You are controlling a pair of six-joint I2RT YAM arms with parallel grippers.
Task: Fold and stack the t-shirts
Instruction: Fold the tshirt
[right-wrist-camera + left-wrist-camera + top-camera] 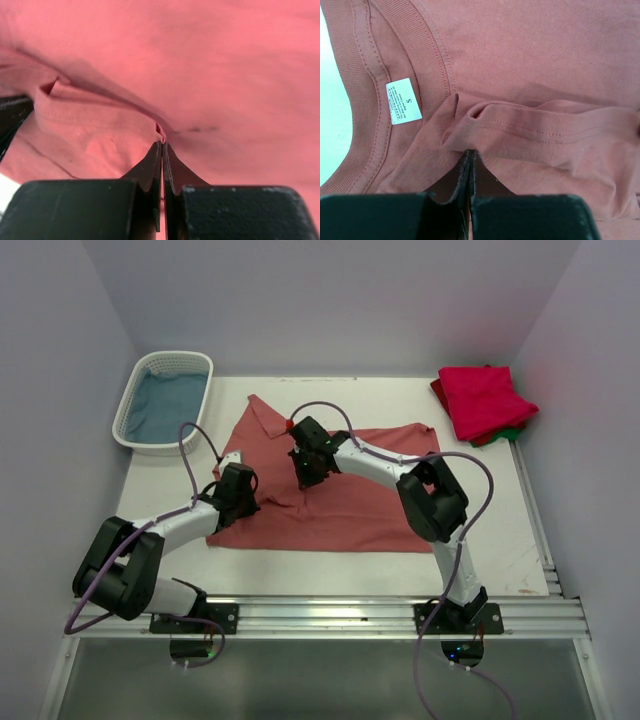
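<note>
The salmon-red t-shirt [340, 505] lies spread at the centre of the bench [500, 530]. The left gripper [470, 167] and the right gripper [162, 150] each have the jaws clenched on a pinch of its cloth, probably to fold it over. The folded crimson t-shirt [485, 400] lies at 2 o'clock.

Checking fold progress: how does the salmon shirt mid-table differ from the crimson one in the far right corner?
Pose: the salmon shirt lies spread out; the crimson shirt is folded compact.
Grip: left gripper and right gripper are both shut on the salmon shirt; no gripper touches the crimson shirt.
Support: salmon shirt sits on the bare table; crimson shirt tops a green shirt.
Both are plain reddish cloth.
</note>
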